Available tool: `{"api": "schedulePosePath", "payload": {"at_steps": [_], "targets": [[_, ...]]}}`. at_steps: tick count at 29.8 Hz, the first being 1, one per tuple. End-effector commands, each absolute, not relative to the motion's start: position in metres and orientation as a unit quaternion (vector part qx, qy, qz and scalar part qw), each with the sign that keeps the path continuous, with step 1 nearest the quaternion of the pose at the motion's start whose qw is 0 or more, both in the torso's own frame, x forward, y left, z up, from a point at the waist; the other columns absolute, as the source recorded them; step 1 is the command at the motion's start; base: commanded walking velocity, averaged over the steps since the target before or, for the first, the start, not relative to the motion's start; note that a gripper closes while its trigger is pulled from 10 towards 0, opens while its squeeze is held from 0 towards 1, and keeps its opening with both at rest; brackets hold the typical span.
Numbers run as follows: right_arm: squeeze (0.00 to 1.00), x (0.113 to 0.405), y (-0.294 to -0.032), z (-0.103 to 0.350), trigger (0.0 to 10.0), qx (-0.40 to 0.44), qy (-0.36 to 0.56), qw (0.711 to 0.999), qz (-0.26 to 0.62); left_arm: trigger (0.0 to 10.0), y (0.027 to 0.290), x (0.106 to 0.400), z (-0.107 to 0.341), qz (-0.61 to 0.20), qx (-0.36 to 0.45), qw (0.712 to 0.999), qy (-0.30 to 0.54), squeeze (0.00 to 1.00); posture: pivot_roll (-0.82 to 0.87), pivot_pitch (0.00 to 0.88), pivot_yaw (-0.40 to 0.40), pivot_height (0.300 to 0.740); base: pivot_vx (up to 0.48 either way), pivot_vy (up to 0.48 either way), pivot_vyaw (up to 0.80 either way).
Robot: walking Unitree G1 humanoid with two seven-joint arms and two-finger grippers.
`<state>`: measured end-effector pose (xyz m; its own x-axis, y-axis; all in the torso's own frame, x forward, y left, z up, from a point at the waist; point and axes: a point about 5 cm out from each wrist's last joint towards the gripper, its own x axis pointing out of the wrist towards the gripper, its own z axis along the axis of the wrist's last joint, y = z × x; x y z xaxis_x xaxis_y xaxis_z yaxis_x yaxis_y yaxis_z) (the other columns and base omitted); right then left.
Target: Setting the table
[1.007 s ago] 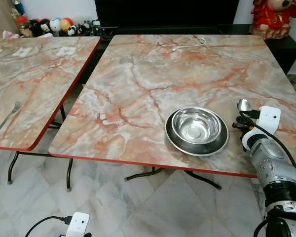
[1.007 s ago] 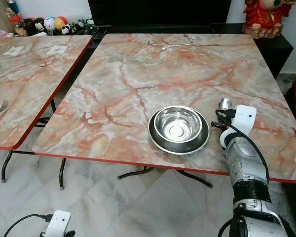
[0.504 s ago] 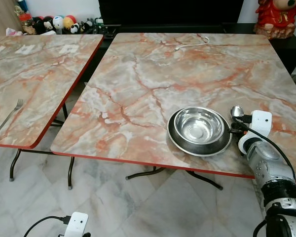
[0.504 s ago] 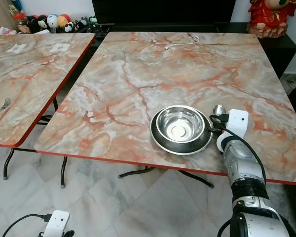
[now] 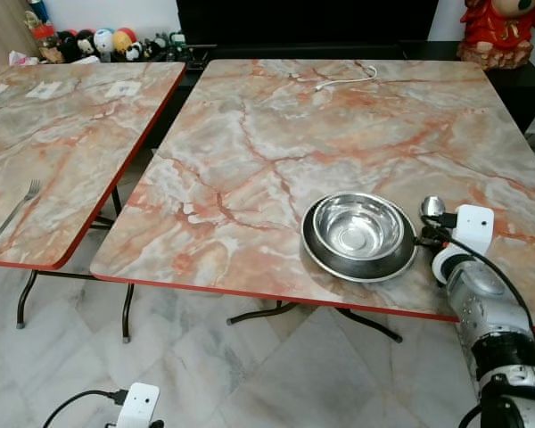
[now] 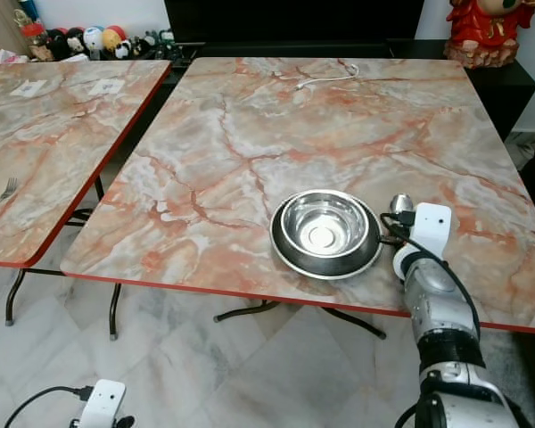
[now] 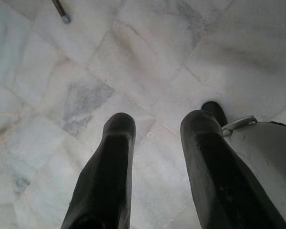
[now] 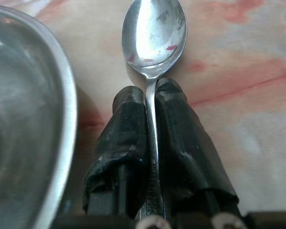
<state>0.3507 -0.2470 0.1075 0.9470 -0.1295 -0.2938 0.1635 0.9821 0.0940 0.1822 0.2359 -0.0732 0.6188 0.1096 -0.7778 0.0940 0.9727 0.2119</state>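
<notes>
Spoon (image 8: 154, 36) sits pinched by its handle in the right end effector (image 8: 151, 102), low at the right of the frame on the counter (image 5: 276, 134), just beside the steel bowl (image 5: 357, 225) and plate (image 5: 316, 245). Left end effector (image 7: 155, 129) hangs over the floor (image 7: 148, 57), fingers apart.

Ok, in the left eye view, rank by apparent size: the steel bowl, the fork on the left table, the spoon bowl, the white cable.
1. Steel bowl, clearly largest.
2. Fork and white cable: similar length, and the cable lies farther away, so unranked.
3. Spoon, smallest; its handle is hidden in the right gripper.
</notes>
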Motion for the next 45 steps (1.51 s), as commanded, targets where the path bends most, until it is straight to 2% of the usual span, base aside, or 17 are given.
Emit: {"api": "schedulePosePath", "payload": {"at_steps": [1, 28, 30, 31, 32, 36, 40, 45], "targets": [[0.00, 0.3496, -0.2447, 0.1080, 10.0, 0.059, 0.142, 0.985, -0.073, 10.0, 0.2435, 0.1764, -0.0741, 0.009, 0.121, 0.887, 0.445, 0.00, -0.09, 0.106, 0.093, 0.740, 0.000, 0.000, 0.00], [0.01, 0.3430, -0.2490, 0.0995, 10.0, 0.052, 0.161, 0.981, -0.093, 10.0, 0.2445, 0.1762, -0.0740, 0.011, 0.120, 0.887, 0.447, 0.00, -0.08, 0.113, 0.093, 0.740, 0.000, 0.000, 0.00], [0.27, 0.3428, -0.2496, 0.0998, 10.0, 0.052, 0.160, 0.981, -0.095, 10.0, 0.2445, 0.1760, -0.0740, 0.011, 0.120, 0.887, 0.446, 0.00, -0.08, 0.113, 0.094, 0.740, 0.000, 0.000, 0.00], [0.27, 0.3428, -0.2496, 0.0998, 10.0, 0.052, 0.160, 0.981, -0.095, 10.0, 0.2445, 0.1760, -0.0740, 0.011, 0.120, 0.887, 0.446, 0.00, -0.08, 0.113, 0.094, 0.740, 0.000, 0.000, 0.00], [0.34, 0.3428, -0.2498, 0.0999, 10.0, 0.052, 0.160, 0.981, -0.096, 10.0, 0.2444, 0.1760, -0.0740, 0.011, 0.120, 0.887, 0.446, 0.00, -0.08, 0.113, 0.093, 0.740, 0.000, 0.000, 0.00], [0.33, 0.3427, -0.2504, 0.1001, 10.0, 0.052, 0.160, 0.981, -0.097, 10.0, 0.2439, 0.1756, -0.0743, 0.010, 0.120, 0.887, 0.446, 0.00, -0.08, 0.112, 0.095, 0.740, 0.000, 0.000, 0.00], [0.28, 0.3429, -0.2510, 0.1009, 10.0, 0.051, 0.159, 0.981, -0.099, 10.0, 0.2432, 0.1753, -0.0747, 0.010, 0.120, 0.886, 0.447, 0.00, -0.08, 0.113, 0.094, 0.740, 0.000, 0.000, 0.00], [0.32, 0.3432, -0.2518, 0.1019, 10.0, 0.051, 0.157, 0.981, -0.100, 10.0, 0.2429, 0.1754, -0.0748, 0.010, 0.120, 0.886, 0.447, 0.00, -0.08, 0.112, 0.093, 0.740, 0.000, 0.000, 0.00]]}}
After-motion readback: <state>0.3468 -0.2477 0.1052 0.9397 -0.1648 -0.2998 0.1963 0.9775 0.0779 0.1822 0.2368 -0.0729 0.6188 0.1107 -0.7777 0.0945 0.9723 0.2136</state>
